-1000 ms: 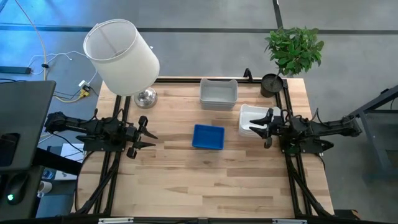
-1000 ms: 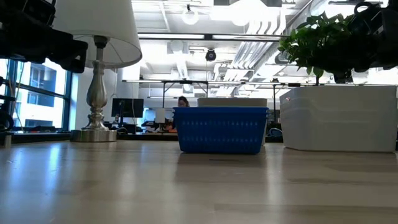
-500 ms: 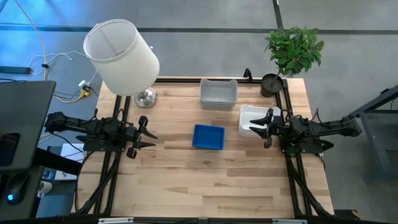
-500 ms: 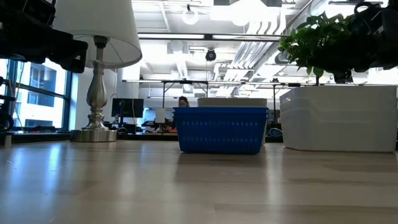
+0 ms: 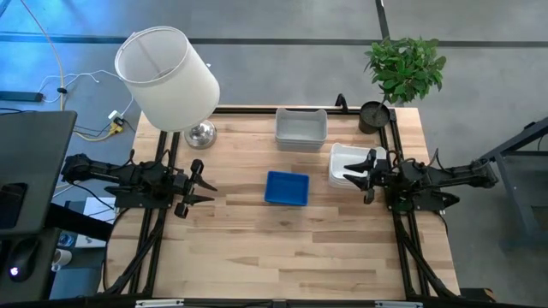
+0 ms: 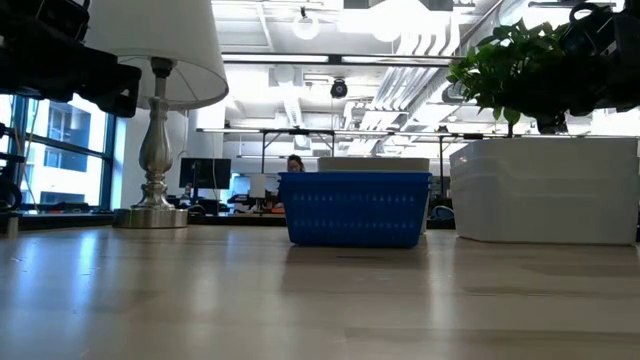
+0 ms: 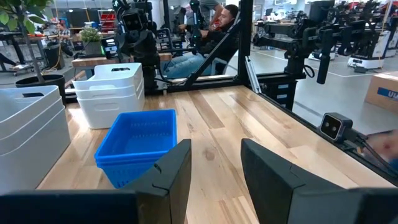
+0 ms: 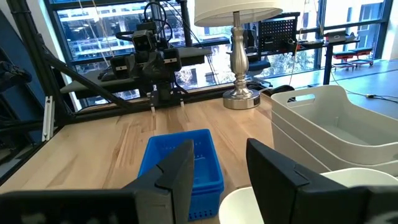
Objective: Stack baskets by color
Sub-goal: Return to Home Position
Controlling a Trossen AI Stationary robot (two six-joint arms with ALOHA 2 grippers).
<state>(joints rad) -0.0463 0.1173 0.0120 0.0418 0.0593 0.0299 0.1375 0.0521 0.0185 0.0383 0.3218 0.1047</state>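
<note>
Straight ahead of the left gripper, well beyond its fingers, sits the blue basket stack near the middle of the table. Those fingers are spread to a moderate gap and hold nothing. The right gripper faces it from the opposite side, its fingers likewise parted and empty. The white basket stack lies right under and beside its fingertips, and the grey basket stack is farther off to one side of them.

With all three colours nested in their own piles, the sorting looks done and both arms are already at rest. For the right arm, that seems to call for staying where it is, so the fingertips do not catch the white rim. The left arm has open board in front of it and little to avoid.

The table is pale, jointed wood inside a black frame, smooth and level. A lamp stands at the far corner on the left arm's side, and a potted plant at the far corner on the right arm's side. Beyond lie grey flooring, large windows, other rigs and a seated person.
</note>
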